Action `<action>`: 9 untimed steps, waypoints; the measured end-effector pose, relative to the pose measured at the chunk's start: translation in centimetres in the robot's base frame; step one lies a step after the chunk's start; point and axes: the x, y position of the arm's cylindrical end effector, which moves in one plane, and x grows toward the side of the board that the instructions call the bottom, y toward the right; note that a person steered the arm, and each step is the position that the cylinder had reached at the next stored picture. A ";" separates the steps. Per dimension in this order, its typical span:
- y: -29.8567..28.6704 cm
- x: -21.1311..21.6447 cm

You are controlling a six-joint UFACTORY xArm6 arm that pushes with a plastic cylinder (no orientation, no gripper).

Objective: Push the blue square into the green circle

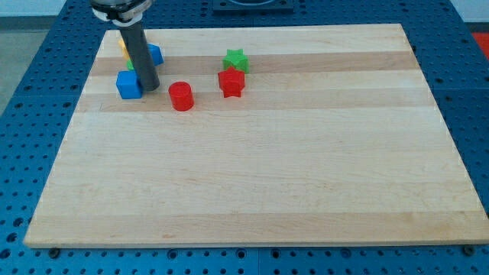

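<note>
The blue square sits near the board's top left corner. My tip rests on the board right against its right side. A sliver of green shows just above the blue square, at the rod's left edge. The rod hides most of it, so I cannot make out its shape. The dark rod comes down from the view's top left.
Another blue block and a yellow block lie behind the rod, partly hidden. A red cylinder stands to the right of my tip. A red star and a green star lie further right. The wooden board sits on a blue perforated table.
</note>
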 end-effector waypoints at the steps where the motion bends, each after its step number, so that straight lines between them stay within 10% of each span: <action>1: 0.0 3.7; 9: -4.5 0.3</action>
